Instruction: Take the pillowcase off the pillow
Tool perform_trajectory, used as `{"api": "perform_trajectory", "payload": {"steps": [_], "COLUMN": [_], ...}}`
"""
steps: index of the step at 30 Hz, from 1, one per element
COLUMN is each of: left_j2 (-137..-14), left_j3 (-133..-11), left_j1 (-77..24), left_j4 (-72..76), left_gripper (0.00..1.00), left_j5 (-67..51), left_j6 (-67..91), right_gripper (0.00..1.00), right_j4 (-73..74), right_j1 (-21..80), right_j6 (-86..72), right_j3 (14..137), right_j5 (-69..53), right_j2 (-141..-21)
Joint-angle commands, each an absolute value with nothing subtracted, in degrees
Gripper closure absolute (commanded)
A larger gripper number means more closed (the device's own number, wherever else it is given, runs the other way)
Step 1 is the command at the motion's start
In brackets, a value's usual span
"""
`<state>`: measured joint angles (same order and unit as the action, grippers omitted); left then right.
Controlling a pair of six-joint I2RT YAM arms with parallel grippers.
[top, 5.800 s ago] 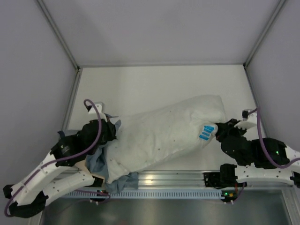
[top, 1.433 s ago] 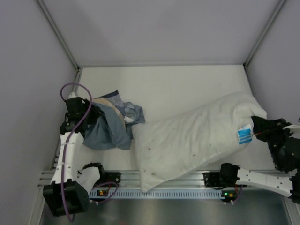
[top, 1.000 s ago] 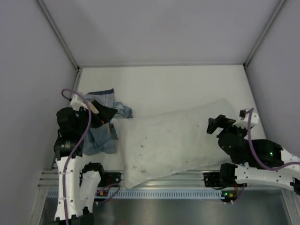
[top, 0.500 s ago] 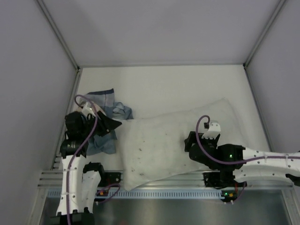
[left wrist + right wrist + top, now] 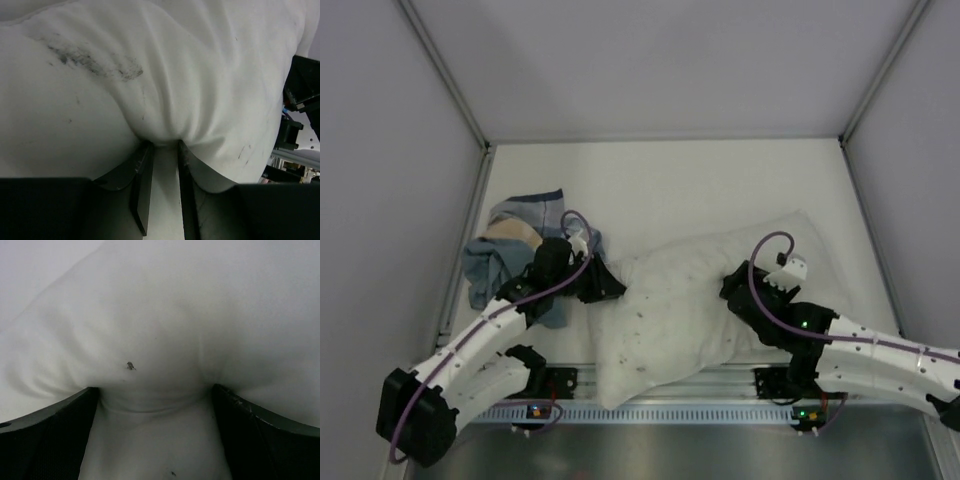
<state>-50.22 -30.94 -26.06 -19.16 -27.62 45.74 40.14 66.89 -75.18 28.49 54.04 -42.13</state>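
Observation:
The white pillow (image 5: pixel 680 300) lies bare across the near middle of the table, squeezed from both ends. The striped blue-grey pillowcase (image 5: pixel 505 245) is a crumpled heap at the left, apart from both grippers. My left gripper (image 5: pixel 610 285) is at the pillow's left end. In the left wrist view its jaws (image 5: pixel 162 145) stand narrow, with a pucker of pillow (image 5: pixel 175 75) cloth pinched at the tips. My right gripper (image 5: pixel 730 290) presses into the pillow's right part. Its fingers are spread wide (image 5: pixel 155 390), and pillow (image 5: pixel 175 315) fabric bulges between them.
An aluminium rail (image 5: pixel 670 385) runs along the near edge, and the pillow's near corner overhangs it. Grey walls and metal frame posts (image 5: pixel 445 75) close in the table on three sides. The right arm (image 5: pixel 300 85) shows at the edge of the left wrist view.
The left arm has swung from the pillowcase heap to the pillow's left end, and its jaws have opened a little. The right gripper has slid along the pillow, and the pillow has bunched shorter.

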Motion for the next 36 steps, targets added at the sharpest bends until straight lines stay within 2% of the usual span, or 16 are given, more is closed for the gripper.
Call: {"api": "perform_trajectory", "payload": {"steps": [1, 3, 9, 14, 17, 22, 31, 36], "left_j2": [-55.1, -57.7, -66.9, -76.0, -82.6, -93.4, -105.6, -110.9], "left_j3": [-29.4, -27.4, -27.0, -32.0, -36.2, -43.2, -56.7, -66.4], "left_j1": [-31.2, -33.7, -48.8, -59.4, -61.6, -61.8, -61.8, -61.8], "left_j4": [-9.4, -4.3, 5.6, 12.0, 14.9, 19.2, 19.1, 15.4], "left_gripper": [0.69, 0.70, 0.72, 0.74, 0.75, 0.75, 0.75, 0.79], "left_j5": [-20.7, -21.4, -14.0, -9.8, -9.1, -11.3, -13.8, -14.7], "left_j6": [51.2, 52.4, 57.0, 59.7, 60.3, 61.2, 60.7, 59.8], "right_gripper": [0.09, 0.08, 0.07, 0.07, 0.08, 0.08, 0.03, 0.03], "right_j4": [25.7, 22.7, 19.7, 19.1, 19.2, 19.8, 23.1, 34.0], "right_j1": [54.3, 47.1, 35.0, 27.4, 25.0, 25.1, 25.1, 25.1], "right_j6": [-58.7, -51.5, -37.1, -28.3, -26.1, -23.6, -22.9, -27.2], "right_j3": [30.0, 33.5, 49.9, 62.2, 69.1, 70.1, 65.4, 67.7], "right_j5": [40.0, 32.6, 25.7, 21.6, 17.0, 15.6, 15.7, 17.2], "right_j2": [-47.0, -53.1, -72.2, -81.3, -84.5, -80.7, -61.0, -52.8]}}
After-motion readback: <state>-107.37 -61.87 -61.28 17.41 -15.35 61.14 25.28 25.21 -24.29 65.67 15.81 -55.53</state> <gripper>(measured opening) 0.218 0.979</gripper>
